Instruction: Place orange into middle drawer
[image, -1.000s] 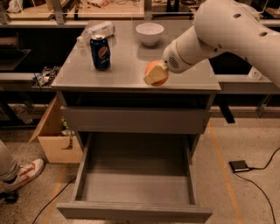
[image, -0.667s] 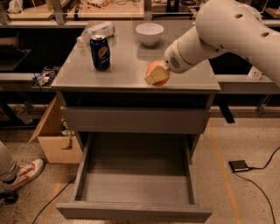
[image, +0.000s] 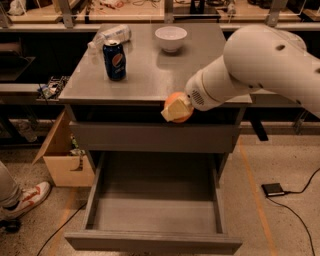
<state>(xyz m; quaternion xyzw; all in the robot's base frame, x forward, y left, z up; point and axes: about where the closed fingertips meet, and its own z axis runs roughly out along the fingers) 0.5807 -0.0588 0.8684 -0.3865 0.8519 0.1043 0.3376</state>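
Observation:
The orange (image: 182, 98) is a round orange fruit held in my gripper (image: 176, 108), which is shut on it. A cream-coloured finger (image: 171, 110) covers the fruit's front. The gripper holds the orange in the air just in front of the grey cabinet top's front edge (image: 150, 98), above the closed upper drawer front. The middle drawer (image: 155, 212) is pulled wide open below, and its flat grey floor is bare. My white arm (image: 260, 65) reaches in from the right.
On the cabinet top stand a blue Pepsi can (image: 114, 60), a white bowl (image: 171, 38) and a lying plastic bottle (image: 111, 35). A cardboard box (image: 62, 162) and a person's shoe (image: 26, 199) are at the left. A small black device (image: 273, 189) with a cable lies on the floor at the right.
My gripper has moved the orange forward and down, from over the cabinet top's front part to just past its front edge, above the open drawer.

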